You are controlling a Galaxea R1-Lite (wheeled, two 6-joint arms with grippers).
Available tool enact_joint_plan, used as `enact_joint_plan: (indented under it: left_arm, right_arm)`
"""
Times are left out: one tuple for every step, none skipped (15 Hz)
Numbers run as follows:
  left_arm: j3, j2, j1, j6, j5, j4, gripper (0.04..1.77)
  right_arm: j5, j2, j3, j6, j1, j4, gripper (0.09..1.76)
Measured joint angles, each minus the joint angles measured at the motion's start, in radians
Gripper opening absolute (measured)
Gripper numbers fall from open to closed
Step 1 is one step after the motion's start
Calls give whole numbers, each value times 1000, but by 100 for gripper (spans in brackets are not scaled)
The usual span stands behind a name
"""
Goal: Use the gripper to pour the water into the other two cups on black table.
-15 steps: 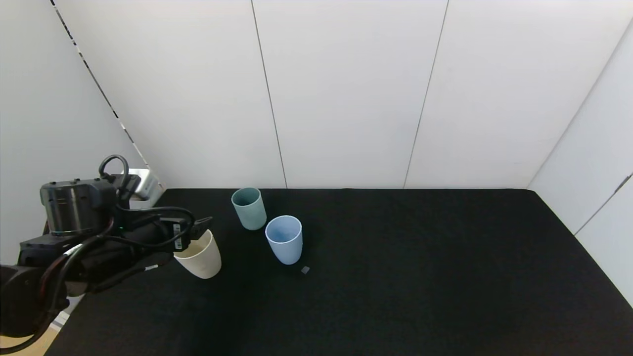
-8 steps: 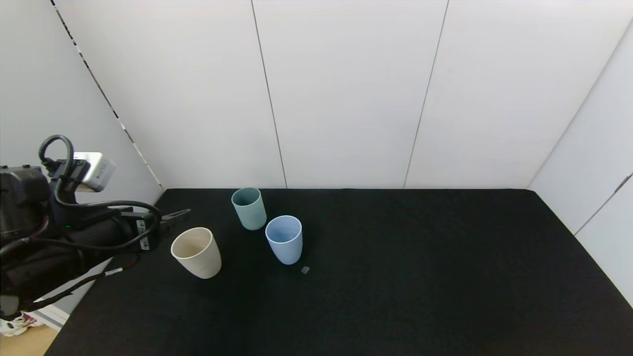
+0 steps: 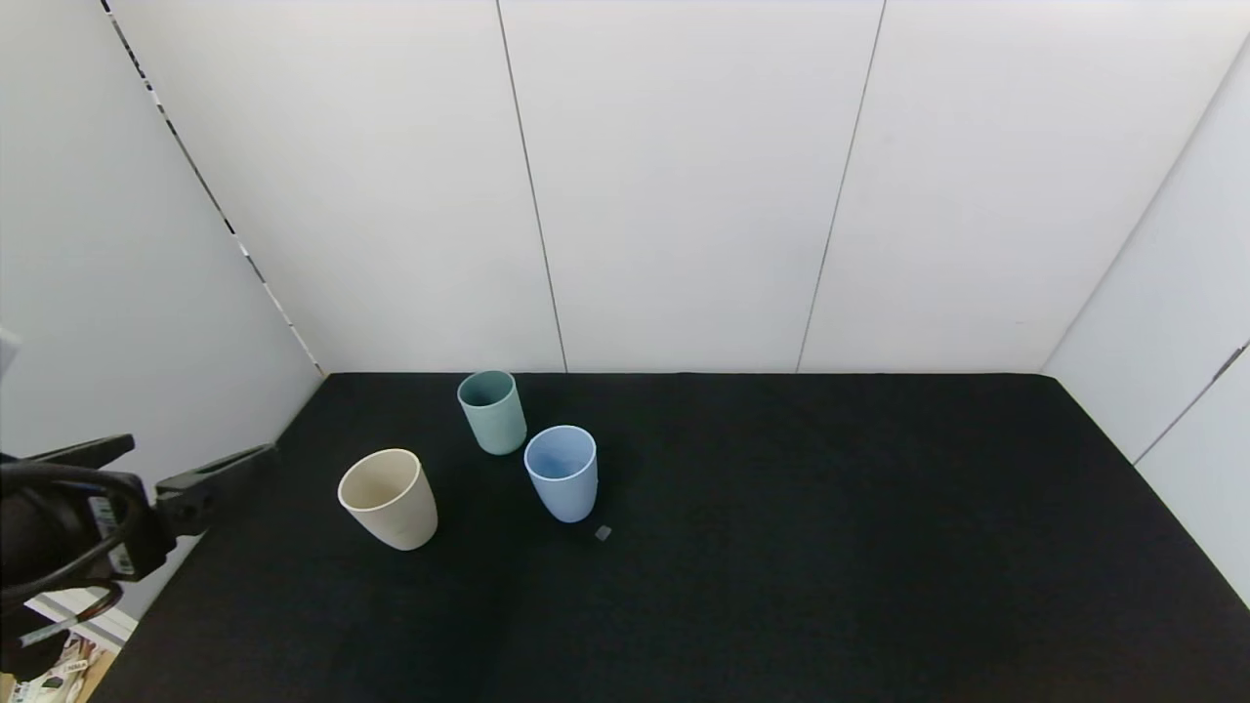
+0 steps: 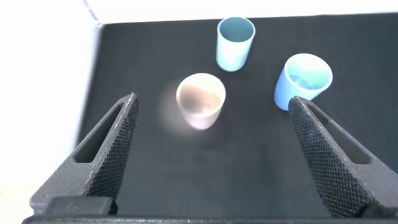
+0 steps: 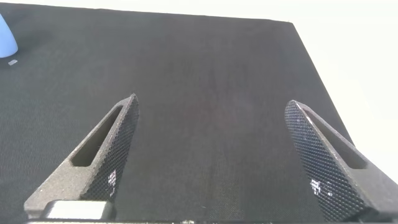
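The sage green cup [image 3: 491, 411] and the light blue cup [image 3: 562, 472] stand upright, close together, at the back left of the black table [image 3: 830, 547]. The cream cup [image 3: 388, 498] stands upright to their left. My left gripper [image 3: 195, 451] is open and empty at the table's left edge, apart from the cream cup. In the left wrist view its open jaws [image 4: 212, 102] frame the cream cup [image 4: 200, 101], the green cup [image 4: 235, 42] and the blue cup [image 4: 302, 79]. Water is hard to make out. My right gripper [image 5: 211, 104] is open over bare table.
A small grey scrap [image 3: 603, 532] lies just in front of the blue cup. White walls close the table at the back and on both sides. The blue cup's edge [image 5: 5, 34] shows far off in the right wrist view.
My left gripper has let go of the cream cup and drawn back to the left, off the table's edge. The cream cup now stands alone and upright. The other cups have not moved.
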Motion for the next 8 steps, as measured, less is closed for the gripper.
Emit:
enact_joint_plan:
  left_arm:
    - [12, -47, 18, 1, -12, 23, 171]
    - [27, -92, 34, 1, -31, 38, 171]
    - [42, -131, 46, 1, -46, 52, 171]
    - [58, -178, 57, 2, -56, 73, 171]
    - [73, -219, 63, 2, -63, 96, 171]
    - [89, -268, 68, 3, -72, 122, 171]
    - [104, -319, 71, 3, -83, 147, 171]
    - [117, -365, 73, 3, -90, 167, 171]
  right_arm:
    - [0, 0, 0, 0, 0, 0, 171]
    - [0, 0, 0, 0, 0, 0, 171]
    - [0, 0, 0, 0, 0, 0, 171]
    - [0, 0, 0, 0, 0, 0, 171]
    - [0, 0, 0, 0, 0, 0, 171]
    - [0, 0, 0, 0, 0, 0, 171]
    - [0, 0, 0, 0, 0, 0, 171]
    - [0, 0, 0, 0, 0, 0, 171]
